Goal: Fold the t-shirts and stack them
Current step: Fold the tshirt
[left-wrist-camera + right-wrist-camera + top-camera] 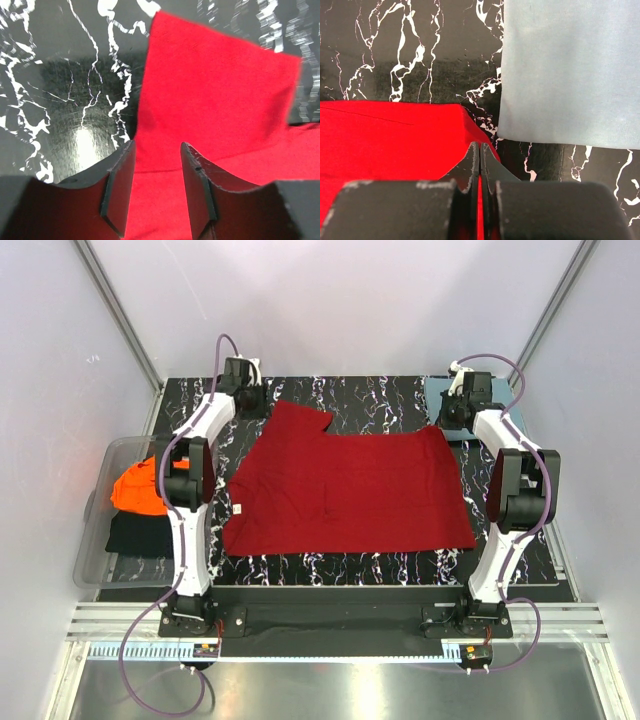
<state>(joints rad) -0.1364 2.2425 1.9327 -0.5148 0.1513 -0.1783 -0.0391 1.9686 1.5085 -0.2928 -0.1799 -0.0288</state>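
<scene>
While my right hand (480, 148) pinches the red t-shirt (350, 495) by its corner to flatten it, my left hand (157, 145) hovers spread.

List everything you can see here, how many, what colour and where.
red t-shirt: one, deep red, spread across the table's middle
teal-blue t-shirt: one, teal-blue, flat at the far right corner
orange t-shirt: one, orange, in the bin
dark garment: one, black, in the bin too
bin: one, clear, left of the table
table: one, black with white veins
arms: two, white and black, near edge
left end effector: open, over the red t-shirt's far left sleeve
right end effector: shut, at its far right corner
</scene>
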